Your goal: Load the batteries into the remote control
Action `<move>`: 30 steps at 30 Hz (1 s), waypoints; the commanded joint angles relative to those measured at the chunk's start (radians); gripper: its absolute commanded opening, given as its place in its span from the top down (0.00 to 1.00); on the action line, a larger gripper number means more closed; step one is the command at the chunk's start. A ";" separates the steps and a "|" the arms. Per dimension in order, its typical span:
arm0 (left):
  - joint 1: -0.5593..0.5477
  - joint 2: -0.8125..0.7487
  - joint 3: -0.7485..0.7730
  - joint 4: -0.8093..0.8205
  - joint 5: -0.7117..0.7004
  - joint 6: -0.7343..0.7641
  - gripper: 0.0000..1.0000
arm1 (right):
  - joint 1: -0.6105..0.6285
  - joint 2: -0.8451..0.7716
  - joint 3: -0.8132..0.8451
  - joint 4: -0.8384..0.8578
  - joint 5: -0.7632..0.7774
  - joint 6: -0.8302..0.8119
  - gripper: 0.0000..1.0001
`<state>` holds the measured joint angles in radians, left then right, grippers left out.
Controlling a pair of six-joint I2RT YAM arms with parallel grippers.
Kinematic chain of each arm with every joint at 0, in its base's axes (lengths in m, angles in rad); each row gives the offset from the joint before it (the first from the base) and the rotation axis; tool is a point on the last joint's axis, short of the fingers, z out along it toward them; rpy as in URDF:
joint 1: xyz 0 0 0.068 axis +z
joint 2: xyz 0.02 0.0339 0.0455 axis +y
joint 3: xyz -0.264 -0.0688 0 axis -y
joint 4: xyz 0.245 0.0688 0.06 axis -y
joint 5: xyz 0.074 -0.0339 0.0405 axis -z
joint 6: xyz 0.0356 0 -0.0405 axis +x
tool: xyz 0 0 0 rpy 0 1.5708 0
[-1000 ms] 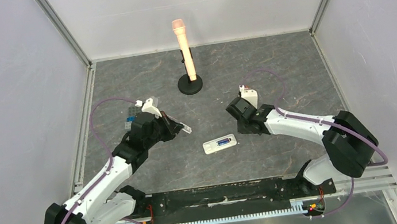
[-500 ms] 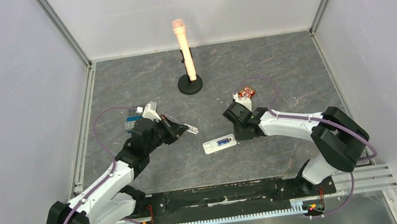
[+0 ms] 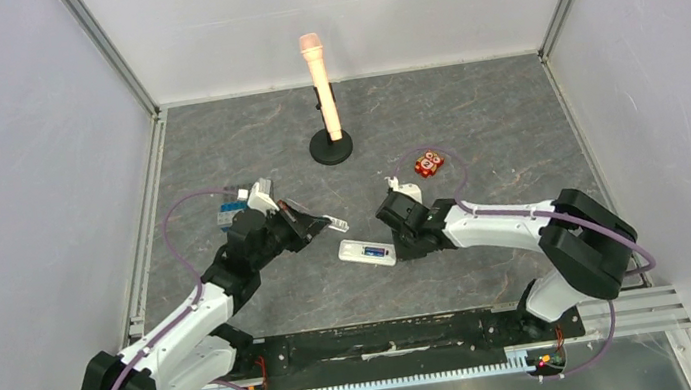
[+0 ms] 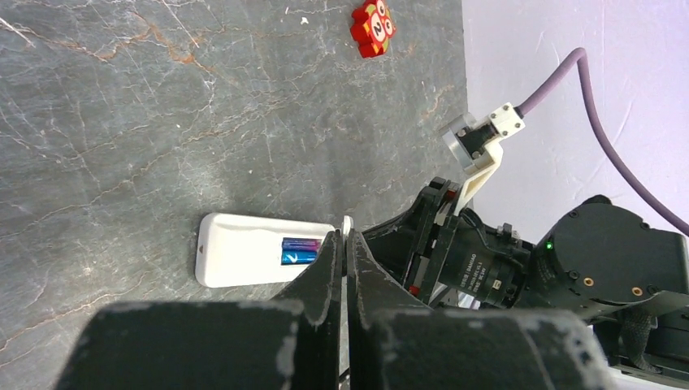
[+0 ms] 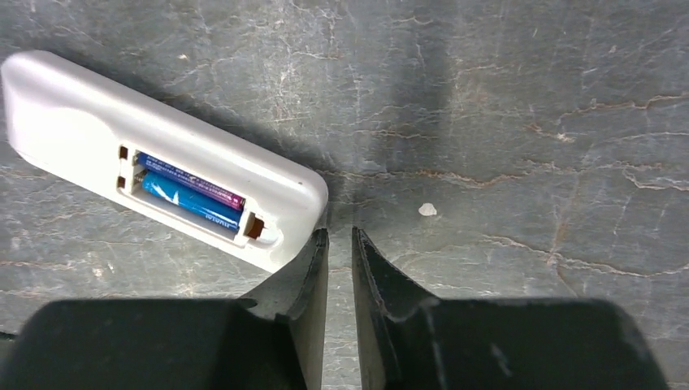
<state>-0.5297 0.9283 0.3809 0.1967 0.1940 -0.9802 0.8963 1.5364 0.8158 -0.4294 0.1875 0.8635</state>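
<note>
The table (image 3: 471, 108) is dark grey stone with pale cracks like marble. Plain pale walls stand around it, with metal posts in the back corners. The remote control (image 3: 367, 253) lies on its face near the middle, between the two arms. Its back is open, and the batteries (image 5: 191, 195) sit inside, side by side. The right gripper (image 5: 340, 244) is low at the remote's end. Its jaws are a little apart with nothing between them, and one finger touches the remote's corner. The left gripper (image 3: 330, 225) is up off the table, pinched tight on a thin white piece (image 4: 347, 221). A peach microphone (image 3: 317, 68) stands at the back. A small red block (image 3: 429, 163) lies to the right.
</note>
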 commanded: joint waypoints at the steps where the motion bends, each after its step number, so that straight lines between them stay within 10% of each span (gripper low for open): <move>1: 0.004 -0.015 -0.011 0.067 0.038 -0.037 0.98 | 0.000 -0.083 -0.001 0.003 0.018 0.048 0.80; 7: 0.003 -0.020 -0.039 0.136 0.097 -0.057 0.98 | 0.000 -0.313 -0.089 0.129 -0.025 0.082 0.66; 15: 0.004 -0.028 -0.045 0.149 0.137 -0.196 0.98 | -0.001 -0.483 -0.347 0.774 -0.219 0.317 0.34; 30: 0.003 -0.042 -0.078 0.272 0.189 -0.372 0.98 | 0.001 -0.333 -0.339 1.080 -0.266 0.468 0.37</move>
<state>-0.5297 0.9043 0.3145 0.3779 0.3496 -1.2755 0.8948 1.1667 0.4549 0.5526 -0.0513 1.2800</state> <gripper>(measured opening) 0.033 0.648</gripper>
